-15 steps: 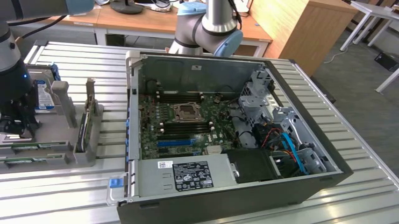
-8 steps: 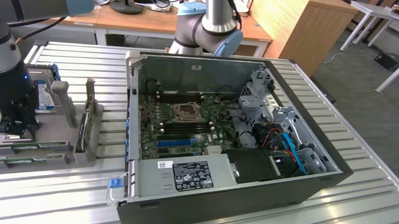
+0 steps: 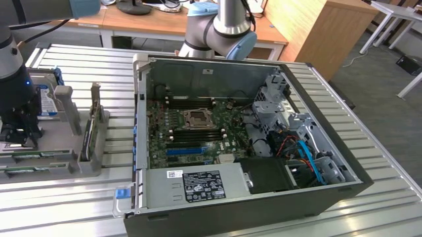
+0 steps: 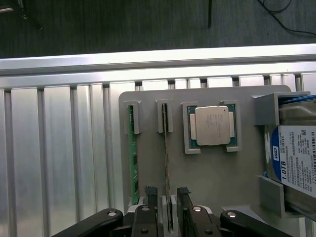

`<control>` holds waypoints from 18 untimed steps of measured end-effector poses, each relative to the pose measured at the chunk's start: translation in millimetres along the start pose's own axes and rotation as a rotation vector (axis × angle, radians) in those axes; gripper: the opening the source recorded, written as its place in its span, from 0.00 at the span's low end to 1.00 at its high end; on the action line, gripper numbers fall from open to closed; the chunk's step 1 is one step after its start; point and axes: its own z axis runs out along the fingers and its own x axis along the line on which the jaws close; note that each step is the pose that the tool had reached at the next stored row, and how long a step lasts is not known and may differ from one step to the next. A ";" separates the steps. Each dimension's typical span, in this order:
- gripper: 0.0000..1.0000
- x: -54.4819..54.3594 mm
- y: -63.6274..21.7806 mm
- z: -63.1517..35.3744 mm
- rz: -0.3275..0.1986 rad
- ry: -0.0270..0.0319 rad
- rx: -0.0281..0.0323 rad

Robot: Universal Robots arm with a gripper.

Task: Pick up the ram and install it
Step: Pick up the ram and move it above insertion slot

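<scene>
The ram (image 4: 132, 153) is green, its tray (image 4: 217, 173) grey, the hard drive's label (image 4: 296, 158) blue and white, the pincer (image 4: 167, 191) black.

Exterior view: bright, even overhead room light, soft sheen on the slatted aluminium surface (image 3: 369, 163), weak shadows only; the PC case (image 3: 264, 212) interior goes dim along its walls. Wrist view: hard glare band along the surface's edge rail, dark floor (image 4: 123, 24) past it, mild hotspot on the CPU lid (image 4: 212, 126). Black tool (image 4: 167, 193) reads near-silhouette against the grey tray (image 4: 217, 182), with soft shadows beside the tray's holders.
</scene>
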 end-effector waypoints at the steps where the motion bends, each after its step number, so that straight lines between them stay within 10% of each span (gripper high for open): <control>1: 0.30 0.0 0.0 0.0 0.000 0.0000 0.0001; 18: 0.30 0.1 -0.2 4.8 0.000 0.0000 0.0000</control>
